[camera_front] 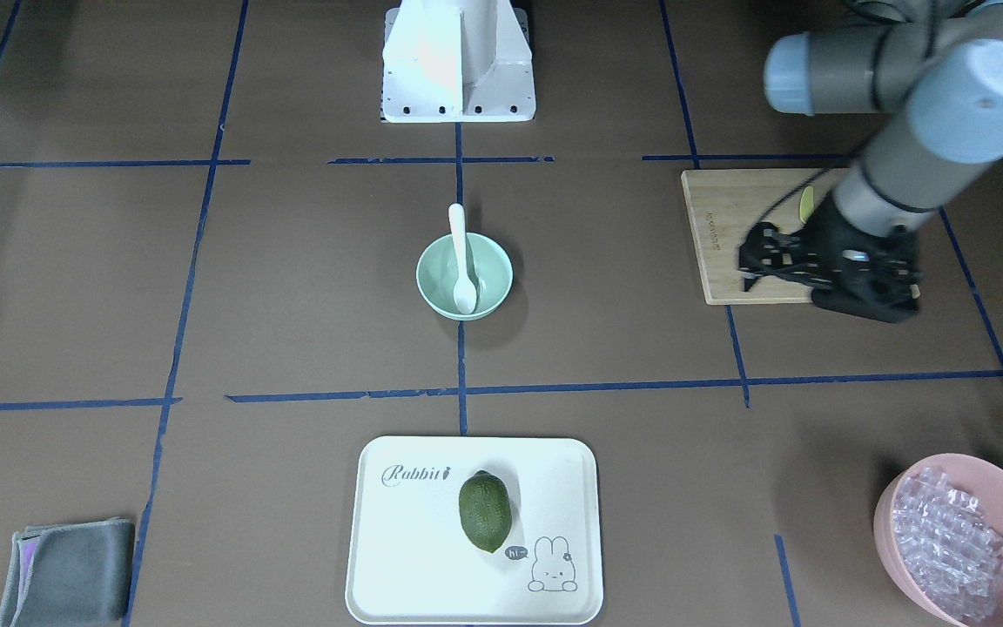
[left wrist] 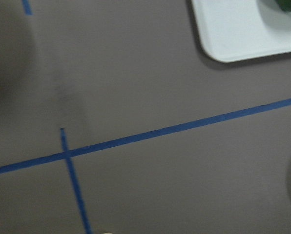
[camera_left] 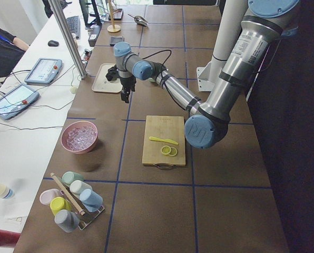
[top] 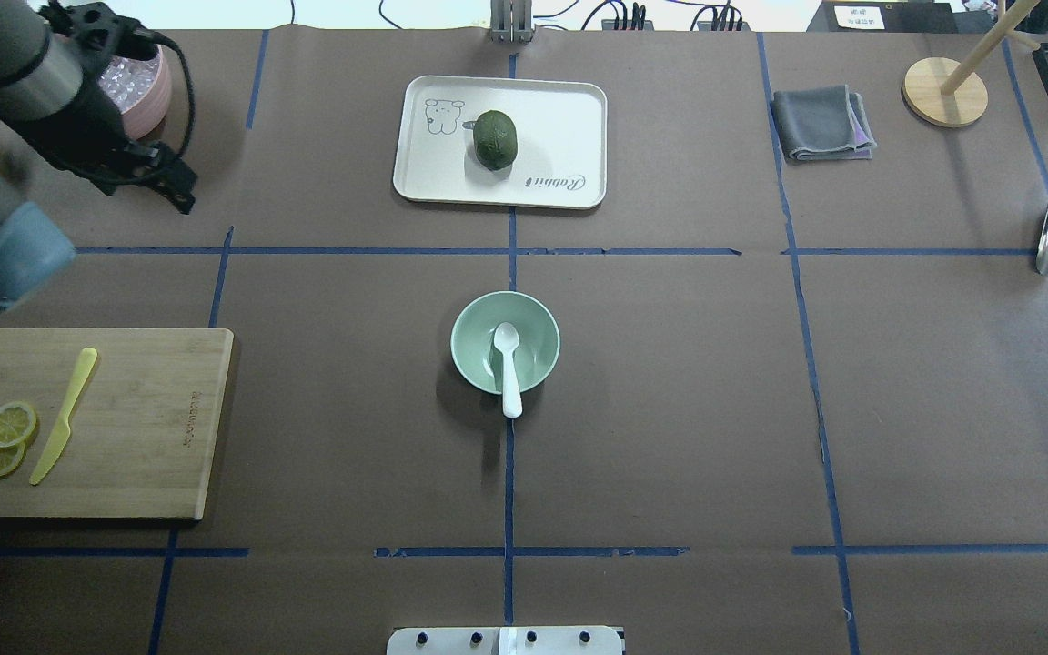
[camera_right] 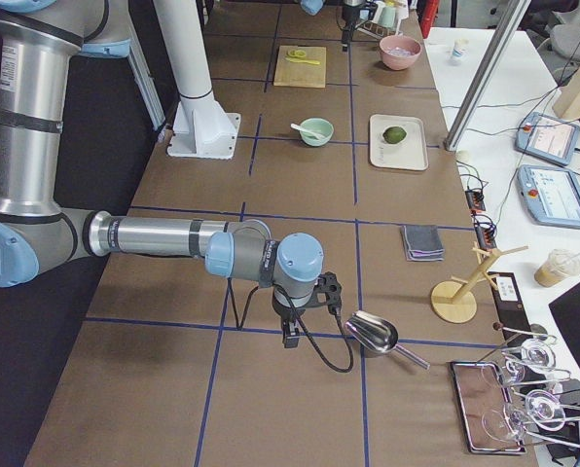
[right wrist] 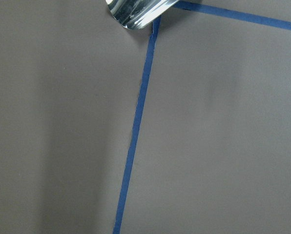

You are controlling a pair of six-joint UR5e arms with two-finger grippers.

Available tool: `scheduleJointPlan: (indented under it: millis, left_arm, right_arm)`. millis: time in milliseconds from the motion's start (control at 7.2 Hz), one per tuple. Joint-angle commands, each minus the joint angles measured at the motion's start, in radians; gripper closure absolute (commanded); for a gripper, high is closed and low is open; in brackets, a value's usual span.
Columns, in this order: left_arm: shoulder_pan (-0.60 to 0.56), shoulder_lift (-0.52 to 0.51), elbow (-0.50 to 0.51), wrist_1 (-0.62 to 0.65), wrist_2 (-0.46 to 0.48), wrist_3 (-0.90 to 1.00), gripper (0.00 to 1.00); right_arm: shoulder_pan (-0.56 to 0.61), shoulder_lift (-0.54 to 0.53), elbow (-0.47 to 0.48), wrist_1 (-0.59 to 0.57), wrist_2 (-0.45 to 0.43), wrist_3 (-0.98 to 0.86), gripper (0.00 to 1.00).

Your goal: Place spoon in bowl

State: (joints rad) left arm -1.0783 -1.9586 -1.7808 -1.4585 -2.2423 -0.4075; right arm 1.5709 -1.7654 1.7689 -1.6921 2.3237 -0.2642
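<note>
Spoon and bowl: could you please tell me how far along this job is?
Done: the spoon lies in the bowl, scoop inside, handle over the rim. In hand: nothing; the left pincer is open and empty, well away from the bowl. Left: nothing that shows.

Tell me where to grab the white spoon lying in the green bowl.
Take the spoon by its handle end, which juts past the bowl rim toward the robot. Come from above, pinching across the slim handle; the scoop lies down inside the bowl's walls.
</note>
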Motion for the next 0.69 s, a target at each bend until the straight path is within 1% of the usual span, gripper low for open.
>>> scheduleJointPlan:
  millis: [0, 139, 278, 417, 556]
  left_arm:
    - [-0.177, 0.184, -0.011, 0.001, -0.066, 0.239, 0.00]
    - [-0.266, 0.260, -0.011, -0.005, -0.109, 0.339, 0.00]
    - [-0.352, 0.318, -0.002, 0.001, -0.120, 0.430, 0.00]
    - [-0.420, 0.361, 0.010, -0.002, -0.120, 0.447, 0.00]
    - [-0.445, 0.409, 0.020, -0.006, -0.122, 0.455, 0.00]
  right_arm:
    - [0.004, 0.000, 0.000, 0.000, 0.000, -0.004, 0.00]
    - [0.003, -0.002, -0.002, 0.000, 0.000, -0.004, 0.00]
    - [0.004, -0.003, -0.002, -0.001, 0.000, 0.000, 0.00]
    - [0.005, -0.003, -0.005, -0.001, -0.001, 0.000, 0.00]
    - [0.009, -0.003, -0.005, -0.001, 0.000, 0.000, 0.00]
